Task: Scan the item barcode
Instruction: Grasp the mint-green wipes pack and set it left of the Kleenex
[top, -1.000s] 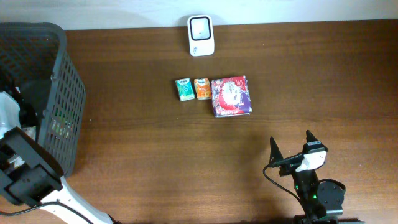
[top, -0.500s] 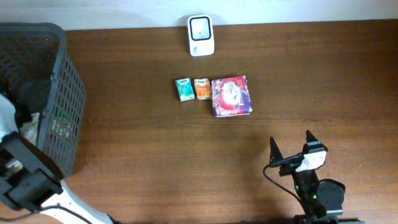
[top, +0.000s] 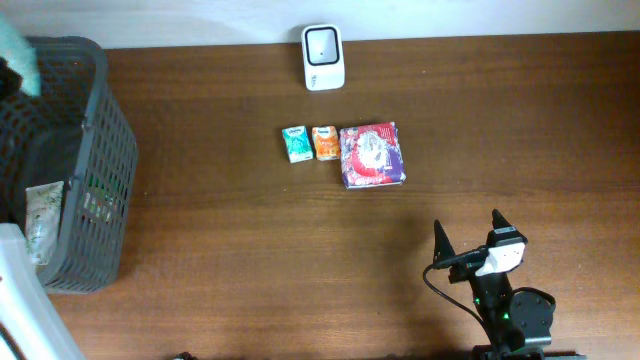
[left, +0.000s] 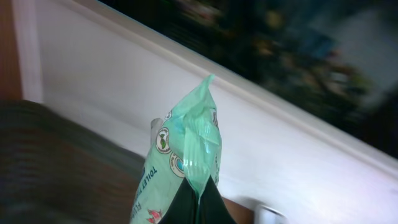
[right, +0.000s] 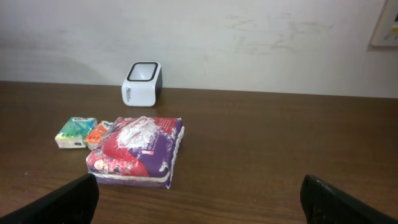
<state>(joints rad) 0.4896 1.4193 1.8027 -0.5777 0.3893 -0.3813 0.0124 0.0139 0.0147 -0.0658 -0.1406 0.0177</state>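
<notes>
The left gripper (left: 202, 210), open over the basket (top: 95, 150) a second earlier, had clamped shut on a green packet (left: 186, 149) and lifted it above the basket's far corner. That put an item in hand for scanning, though still well apart from the scanner (top: 323, 43) at the table's back edge. The right gripper (top: 467, 225) sat spread wide and empty near the front, while a small green pack (top: 295, 143), an orange pack (top: 324, 142) and a purple pack (top: 372, 154) lay in a row before the scanner, likely crowding the approach.
</notes>
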